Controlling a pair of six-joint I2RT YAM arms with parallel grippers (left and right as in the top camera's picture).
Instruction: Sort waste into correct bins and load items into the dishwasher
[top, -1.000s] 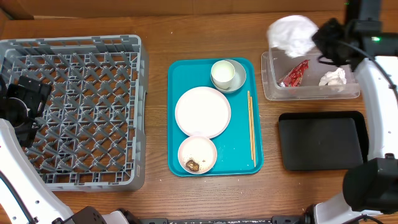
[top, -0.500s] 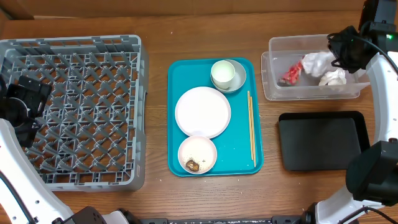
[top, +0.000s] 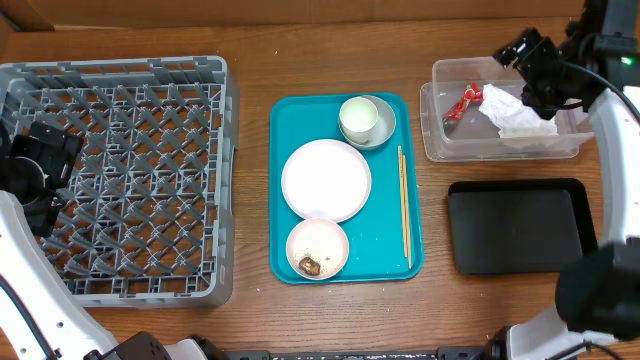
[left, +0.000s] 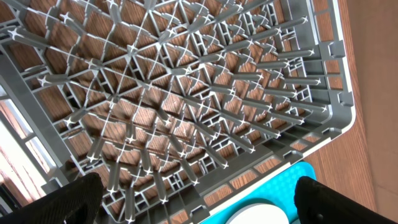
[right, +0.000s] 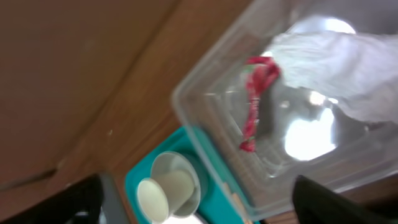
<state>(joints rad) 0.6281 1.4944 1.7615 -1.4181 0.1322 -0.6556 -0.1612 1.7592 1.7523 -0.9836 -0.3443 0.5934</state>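
Observation:
The clear tub (top: 436, 140) at the back right holds the red wrapper (top: 461, 103) and the white napkin (top: 515, 115). My right gripper (top: 524, 70) hovers open above the tub, holding nothing. In the right wrist view the wrapper (right: 255, 99) and napkin (right: 342, 68) lie inside the tub (right: 211, 124), beyond my open right gripper (right: 205, 202). On the teal tray (top: 385, 250) sit a cup (top: 358, 118) in a bowl (top: 384, 122), a plate (top: 326, 180) and a bowl (top: 318, 240) with a brown scrap (top: 310, 265). My left gripper (left: 205, 205) is open and empty over the grey dish rack (left: 186, 93).
The black tray (top: 520, 225) lies in front of the clear tub. Chopsticks (top: 404, 205) rest along the teal tray's right side. The dish rack (top: 120, 170) fills the left of the table, with my left arm (top: 40, 165) over its left edge.
The right gripper held the napkin above the tub, then opened. The napkin now lies in the tub beside the red wrapper. The left arm has not moved.

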